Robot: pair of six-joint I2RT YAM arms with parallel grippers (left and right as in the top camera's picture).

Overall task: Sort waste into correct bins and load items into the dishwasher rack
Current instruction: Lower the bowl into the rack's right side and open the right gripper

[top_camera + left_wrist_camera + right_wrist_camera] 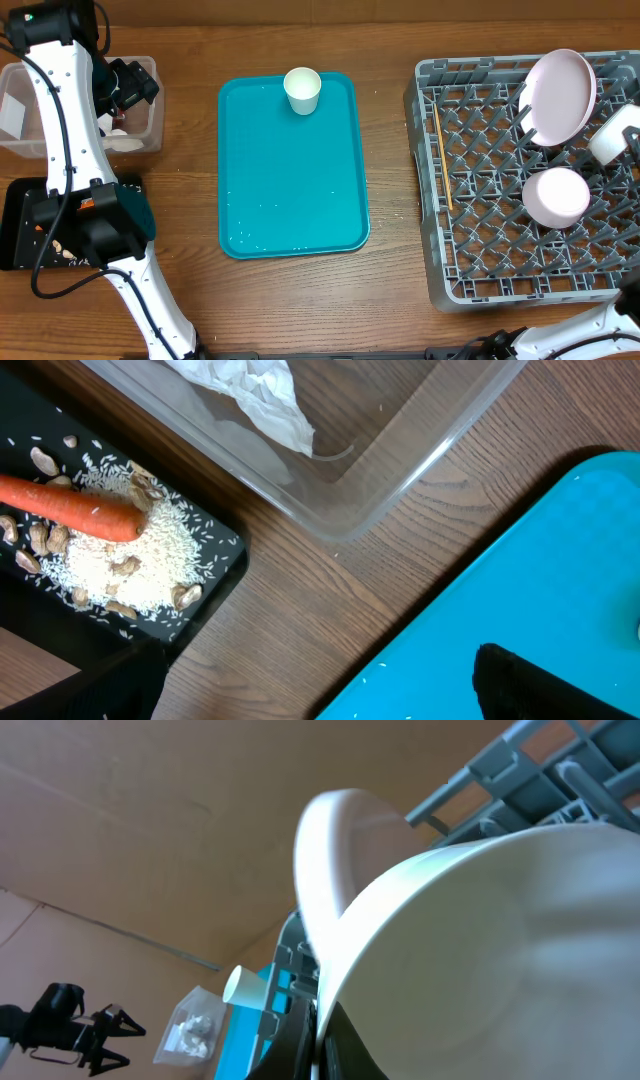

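Observation:
My left gripper (318,700) is open and empty, held high over the bare wood between the bins; overhead it shows by the clear tub (128,85). The clear tub (400,470) holds a crumpled napkin (262,395). The black tray (215,575) holds the carrot (70,508), peanut scraps (50,538) and white crumbs (130,565). My right gripper (322,1020) is shut on the rim of a white bowl (500,950) over the dishwasher rack (480,270). The rack holds the plate (558,95), a second bowl (556,195) and chopsticks (441,160). The cup (302,90) stands on the teal tray (290,200).
The held bowl (612,138) is at the rack's right side, next to the plate. The left arm's white links (60,120) reach over the tub and the black tray (18,225). A few crumbs dot the teal tray (540,580).

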